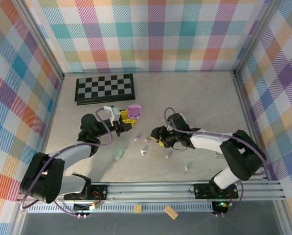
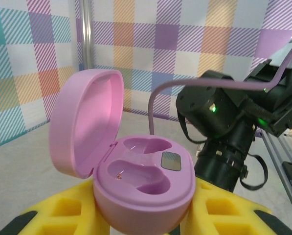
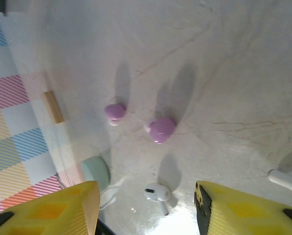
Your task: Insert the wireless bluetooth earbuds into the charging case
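Earbuds (image 3: 161, 129) lie ahead of parted, empty right fingers (image 3: 238, 210); left fingers (image 2: 224, 210) clamp purple case (image 2: 141, 181).

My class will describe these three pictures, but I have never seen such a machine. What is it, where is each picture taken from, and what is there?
These are two robot arms bolted at the near edge of a grey table. One picture looks down from overhead; the other two come from a camera on each wrist. The left gripper clamps an open purple pebble-shaped charging case, its sockets empty. The right gripper hangs open above two tiny purple earbuds and a white stemmed earbud. A mint green case and a black-and-white chessboard also lie on it.
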